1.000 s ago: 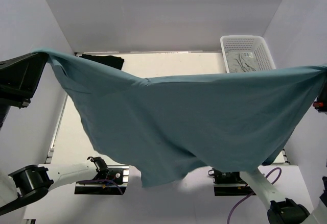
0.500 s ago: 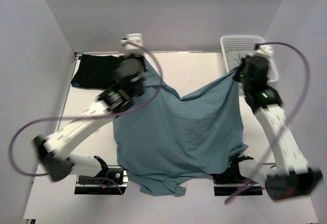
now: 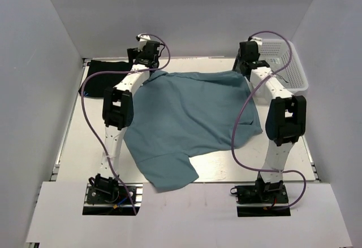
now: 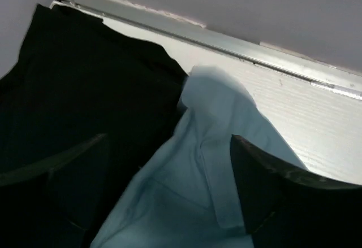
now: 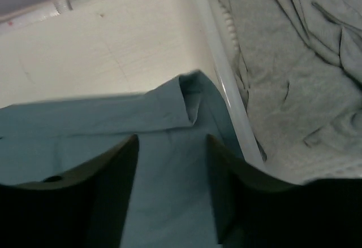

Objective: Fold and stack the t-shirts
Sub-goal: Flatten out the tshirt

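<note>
The left gripper (image 4: pixel 169 139) has its fingers spread, and a corner of the teal-blue t-shirt (image 4: pixel 209 163) lies loose between them, pinched by neither. Just to this gripper's left, touching that corner, the black t-shirt (image 4: pixel 79 90) lies flat near the table's far rim. The right gripper (image 5: pixel 171 138) is also spread. The teal-blue t-shirt's other far corner lies just ahead of its fingertips, turned over on itself. Just right of this gripper, the cloth's edge lies against the wall of the white basket (image 5: pixel 218 44), which holds crumpled gray cloth (image 5: pixel 294 61). Behind both grippers, toward the arm bases, the teal-blue t-shirt spreads rumpled across the table (image 3: pixel 90 140), and its nearest part reaches the near edge.
</note>
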Motion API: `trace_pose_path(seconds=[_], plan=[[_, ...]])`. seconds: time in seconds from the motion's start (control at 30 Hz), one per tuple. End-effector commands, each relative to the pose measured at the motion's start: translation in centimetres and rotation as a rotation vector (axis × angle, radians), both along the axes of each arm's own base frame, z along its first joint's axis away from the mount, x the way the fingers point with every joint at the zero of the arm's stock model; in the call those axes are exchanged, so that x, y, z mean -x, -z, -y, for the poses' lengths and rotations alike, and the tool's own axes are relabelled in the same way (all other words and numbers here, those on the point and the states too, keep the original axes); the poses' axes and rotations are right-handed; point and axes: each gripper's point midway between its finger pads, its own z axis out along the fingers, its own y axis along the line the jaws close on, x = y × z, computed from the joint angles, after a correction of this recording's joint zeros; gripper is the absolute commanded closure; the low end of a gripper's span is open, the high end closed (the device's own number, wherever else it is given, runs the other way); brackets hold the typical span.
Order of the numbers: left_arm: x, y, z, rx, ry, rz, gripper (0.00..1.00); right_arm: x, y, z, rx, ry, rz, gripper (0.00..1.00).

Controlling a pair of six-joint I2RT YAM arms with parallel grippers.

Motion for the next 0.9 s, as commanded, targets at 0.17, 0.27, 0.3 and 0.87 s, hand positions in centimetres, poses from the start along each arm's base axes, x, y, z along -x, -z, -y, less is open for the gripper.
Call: trace_pose_path(seconds=[0.17,0.27,0.3,0.87], plan=[[3.8,-11.5,2.3,0.162,0.126,0.142,0.0,1.7,-8.9,-1.4,-0.057,-0.122,0.179,0.1],[7.2,-10.6,3.2,0.234,0.154,0.058,0.0,5.8,-8.3,-1.4,-0.112,-0.118,0.147,0.1],[8.9,-8.5,3.7,0.248,0.167,-0.007,0.0,7.5,-7.3,-1.0,-0.122,-0.113,0.123,0.1],[30.8,7.9,7.0,0.716,0.321,-0.4,0.0,26.5,11.1,0.7,-0.279,0.075,-0.391,0.13]])
